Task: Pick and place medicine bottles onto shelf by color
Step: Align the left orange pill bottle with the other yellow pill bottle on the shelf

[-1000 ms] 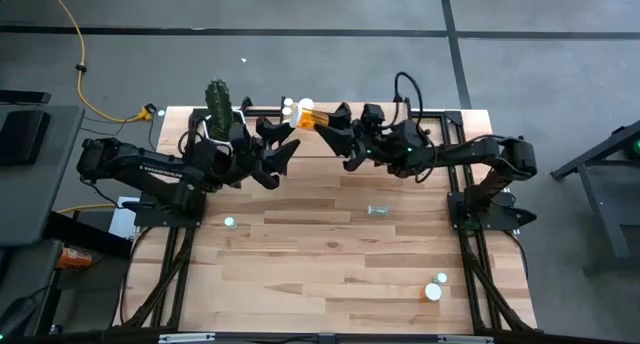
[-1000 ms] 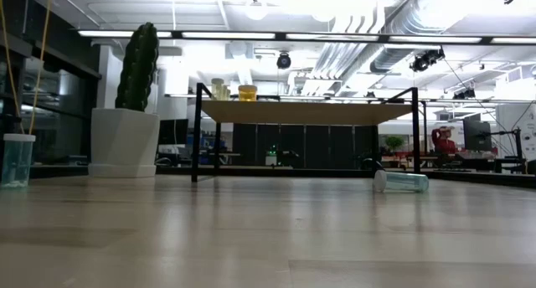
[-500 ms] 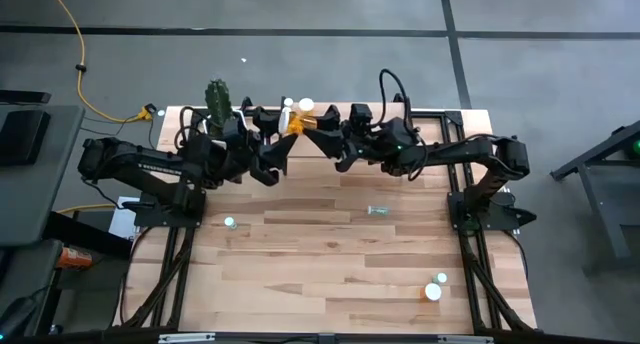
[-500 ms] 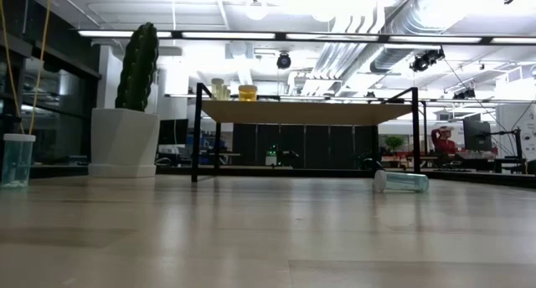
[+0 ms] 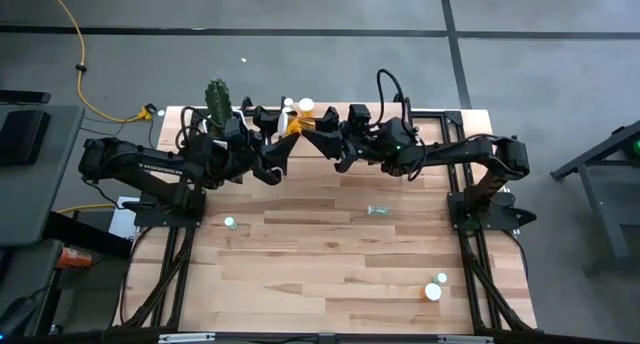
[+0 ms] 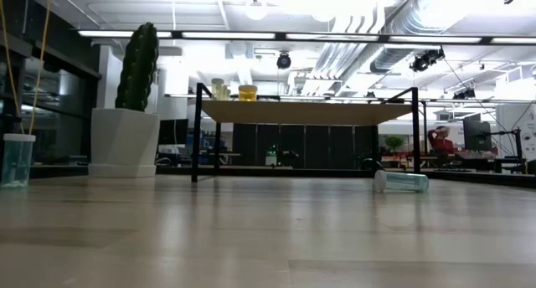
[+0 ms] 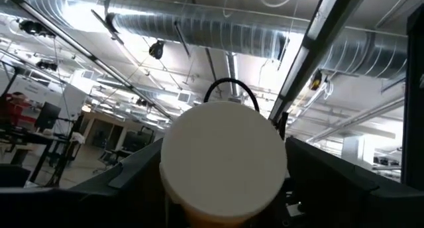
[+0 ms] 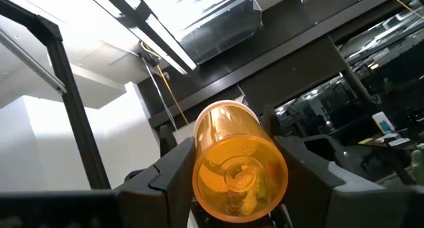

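My right gripper [image 5: 315, 132] is shut on an orange medicine bottle [image 5: 297, 122], held high over the table's far middle. Its base [image 8: 240, 178] faces the right wrist camera. Its white cap [image 7: 224, 163] faces the left wrist camera. My left gripper [image 5: 283, 134] is open, one finger on either side of that cap. Two bottles, one yellowish [image 6: 218, 89] and one orange [image 6: 247, 92], stand on the shelf [image 6: 301, 112]. A pale green bottle [image 6: 17, 160] stands upright on the table at the left. Another [image 6: 402, 182] lies on its side right of the middle. My right gripper pinches the orange bottle's body by its two sides [image 8: 201, 178] between the two fingers. The fingers lie along the bottle, coming from the table's right and slanting upward. The bottle is lifted clear, base toward the wrist, cap end pointing away. My left gripper's fingers [image 7: 136, 178] flank the cap; whether they touch it cannot be told.
A cactus in a white pot [image 5: 217, 102] stands at the far left, close behind my left arm. Two more capped bottles [image 5: 435, 289] stand near the table's front right corner. The middle and near part of the wooden tabletop [image 5: 330, 264] holds only these few bottles.
My left gripper has risen toward the table's far edge and come up to the cap end of the orange bottle. My right gripper has carried the bottle a little toward the left. Over the last half second both have kept still.
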Motion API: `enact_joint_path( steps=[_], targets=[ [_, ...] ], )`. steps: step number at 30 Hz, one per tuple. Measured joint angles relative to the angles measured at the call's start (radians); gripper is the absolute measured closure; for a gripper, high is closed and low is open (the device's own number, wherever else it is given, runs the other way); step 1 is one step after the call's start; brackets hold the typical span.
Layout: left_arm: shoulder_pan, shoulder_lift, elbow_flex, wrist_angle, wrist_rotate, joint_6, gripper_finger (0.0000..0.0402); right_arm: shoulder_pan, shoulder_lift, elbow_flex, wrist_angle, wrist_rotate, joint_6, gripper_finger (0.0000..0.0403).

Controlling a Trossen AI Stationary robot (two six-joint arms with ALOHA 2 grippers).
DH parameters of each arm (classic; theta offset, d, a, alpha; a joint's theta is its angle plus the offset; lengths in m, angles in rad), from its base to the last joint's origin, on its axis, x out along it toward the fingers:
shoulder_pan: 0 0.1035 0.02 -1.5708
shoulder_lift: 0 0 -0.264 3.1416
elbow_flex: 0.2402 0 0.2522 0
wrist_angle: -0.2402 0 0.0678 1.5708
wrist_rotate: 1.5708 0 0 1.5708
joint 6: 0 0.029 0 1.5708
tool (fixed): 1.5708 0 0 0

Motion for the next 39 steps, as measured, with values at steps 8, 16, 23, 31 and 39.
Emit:
enact_joint_path(
  steps=[8, 16, 23, 31, 39],
  targets=[
    [0.000, 0.000, 0.000, -0.001, -0.003, 0.000, 0.0169, 0.000, 0.000, 0.000, 0.000, 0.000, -0.002, 0.0229],
    [0.000, 0.000, 0.000, -0.002, -0.022, 0.000, 0.0212, 0.000, 0.000, 0.000, -0.001, 0.001, -0.002, 0.0229],
    [0.000, 0.000, 0.000, -0.004, -0.031, -0.002, 0.0219, -0.001, 0.000, -0.001, -0.001, 0.001, -0.001, 0.0229],
    [0.000, 0.000, 0.000, -0.015, -0.049, -0.012, 0.0219, -0.012, 0.000, -0.001, -0.001, 0.007, 0.048, 0.0191],
    [0.000, -0.042, -0.002, -0.089, -0.052, -0.005, 0.0219, -0.074, -0.006, -0.001, -0.015, -0.093, 0.058, 0.0122]
  ],
)
